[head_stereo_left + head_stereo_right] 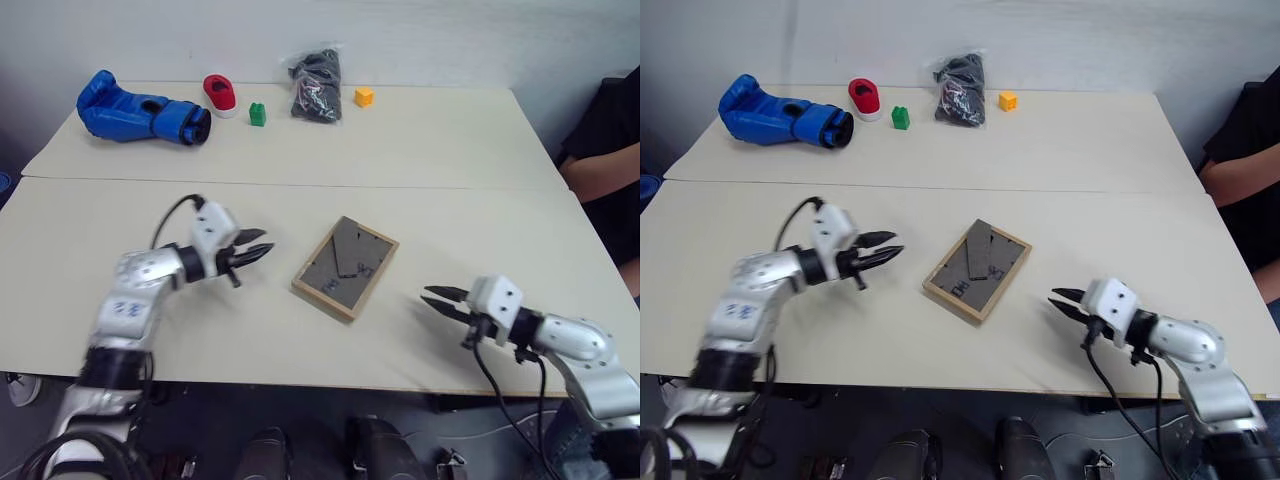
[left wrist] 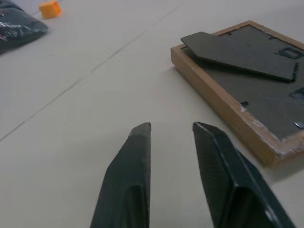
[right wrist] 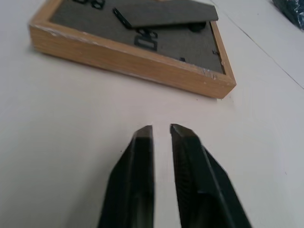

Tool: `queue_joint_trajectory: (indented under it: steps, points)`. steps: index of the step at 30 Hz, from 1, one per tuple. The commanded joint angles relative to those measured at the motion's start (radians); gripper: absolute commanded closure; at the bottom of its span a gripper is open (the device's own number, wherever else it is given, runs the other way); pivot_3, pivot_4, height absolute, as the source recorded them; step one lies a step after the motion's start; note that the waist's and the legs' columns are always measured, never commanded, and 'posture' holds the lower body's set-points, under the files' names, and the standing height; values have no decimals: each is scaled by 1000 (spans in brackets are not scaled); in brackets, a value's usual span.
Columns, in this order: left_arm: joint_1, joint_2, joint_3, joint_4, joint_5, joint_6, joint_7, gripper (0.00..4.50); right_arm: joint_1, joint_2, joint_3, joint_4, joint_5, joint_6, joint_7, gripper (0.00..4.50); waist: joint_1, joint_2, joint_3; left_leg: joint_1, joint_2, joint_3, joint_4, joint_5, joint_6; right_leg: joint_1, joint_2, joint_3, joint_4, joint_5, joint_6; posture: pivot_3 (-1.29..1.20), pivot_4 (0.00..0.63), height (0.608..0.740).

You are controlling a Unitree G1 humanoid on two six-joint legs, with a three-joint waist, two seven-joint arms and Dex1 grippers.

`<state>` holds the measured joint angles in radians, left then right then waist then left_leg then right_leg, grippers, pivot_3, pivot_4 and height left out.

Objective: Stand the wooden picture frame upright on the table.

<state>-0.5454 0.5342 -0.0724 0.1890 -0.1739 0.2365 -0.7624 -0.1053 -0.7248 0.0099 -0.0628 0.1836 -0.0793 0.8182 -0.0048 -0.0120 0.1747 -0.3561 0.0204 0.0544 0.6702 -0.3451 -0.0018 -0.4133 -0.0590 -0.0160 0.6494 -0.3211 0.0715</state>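
head views: the wooden picture frame [image 1: 345, 267] lies flat, face down, on the near slab of the table [image 1: 430, 150], dark grey back up, its fold-out stand [image 1: 980, 250] lying against the back. the frame sits between my two grippers and touches neither. my left gripper [image 1: 262, 249] hangs just beside the frame's left edge, its fingers a little apart and holding nothing. my right gripper [image 1: 432, 296] hovers near the frame's right corner, fingers drawn together, empty. on the far slab: a blue boxing glove [image 1: 140, 118], a red and white object [image 1: 220, 95], a green block [image 1: 257, 114], a dark bag [image 1: 318, 86] and an orange cube [image 1: 364, 96]. a person's arm [image 1: 602, 172] shows at the right edge.

left wrist view: my two fingers [image 2: 128, 185] stand with a narrow gap, above bare tabletop. the frame's light-wood edge is just ahead of them, with the stand slightly raised off the back.

right wrist view: my fingers [image 3: 135, 180] are nearly closed, a thin slit between the tips, nothing in them. the frame's long wooden side lies ahead, apart from the tips.
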Motion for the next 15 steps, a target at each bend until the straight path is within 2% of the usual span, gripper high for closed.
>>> queue_joint_trajectory:
  steps: [1, 7, 15]
  points:
    - [-76, -47, -47, 120, 92, -56, 63, 4401, -67, 47, 31, 20, -78, 78, -89, 4500, 0, 0, 0, 0, 0, 0, 0, 0, 0, 0, 0, 0, 1, 0, 0, 0, 150, 740]
    - [-107, -136, -101, 191, 136, -46, 70, 4458, -172, 160, 113, 39, -146, 148, -137, 4500, 1, -1, 0, -2, 1, 0, 7, 0, 0, -1, 0, 0, 4, 0, 0, 0, 150, 740]
    - [18, -101, -113, -1, 87, 39, -39, 4458, -249, 241, 194, 51, -192, 156, -117, 4500, -4, 0, 0, -2, 2, 0, 7, -1, 0, -1, 0, 0, 5, 0, 0, 0, 150, 740]
